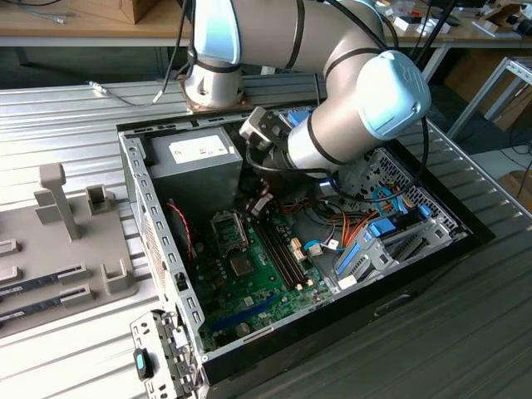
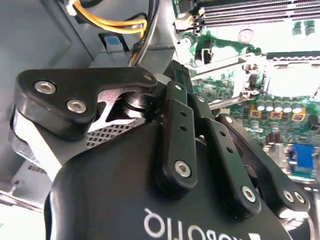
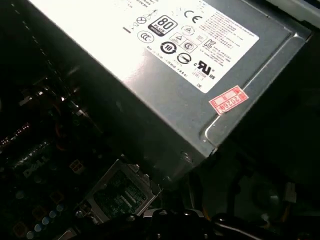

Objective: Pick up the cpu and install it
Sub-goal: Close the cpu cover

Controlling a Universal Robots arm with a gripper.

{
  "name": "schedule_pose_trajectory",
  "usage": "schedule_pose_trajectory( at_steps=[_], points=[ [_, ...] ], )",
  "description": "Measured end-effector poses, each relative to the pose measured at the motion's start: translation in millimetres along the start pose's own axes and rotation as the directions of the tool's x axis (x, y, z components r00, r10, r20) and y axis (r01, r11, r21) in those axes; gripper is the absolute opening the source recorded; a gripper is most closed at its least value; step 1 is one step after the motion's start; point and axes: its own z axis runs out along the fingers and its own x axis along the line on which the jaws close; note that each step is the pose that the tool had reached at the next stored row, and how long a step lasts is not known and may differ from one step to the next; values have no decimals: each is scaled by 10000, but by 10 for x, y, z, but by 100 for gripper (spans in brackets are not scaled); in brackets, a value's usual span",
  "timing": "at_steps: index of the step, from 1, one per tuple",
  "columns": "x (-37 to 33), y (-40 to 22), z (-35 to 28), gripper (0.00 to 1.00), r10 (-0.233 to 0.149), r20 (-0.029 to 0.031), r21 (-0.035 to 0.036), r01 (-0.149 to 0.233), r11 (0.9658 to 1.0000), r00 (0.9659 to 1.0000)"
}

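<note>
Currently hovering inside the open computer case [image 1: 133, 179] beside the power supply [image 1: 199, 158], gripper [image 2: 172, 75] jaws shut, cpu unlocated; risk of snagging loose cables [image 1: 366, 229] if descending blind toward the socket [image 1: 226, 223].

power supply box [image 1: 196, 162] crowding the case's rear corner, cable bundle [image 1: 366, 229] beside the arm, motherboard [image 1: 249, 274] open above

The black gripper [image 2: 172, 75] body and linkages loom close over the green motherboard [image 2: 220, 90]. Beyond them lie the socket [image 2: 292, 75], memory slots [image 2: 250, 12] along the board's far edge, and yellow cables [image 2: 112, 25] against a grey wall [image 2: 30, 35].
</note>
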Motion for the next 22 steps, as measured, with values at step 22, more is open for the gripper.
schedule_pose_trajectory(
  at_steps=[22],
  points=[
    [-46, -126, 111, 11, -1103, 184, -672, 1113, 9915, 9937]
  ],
)
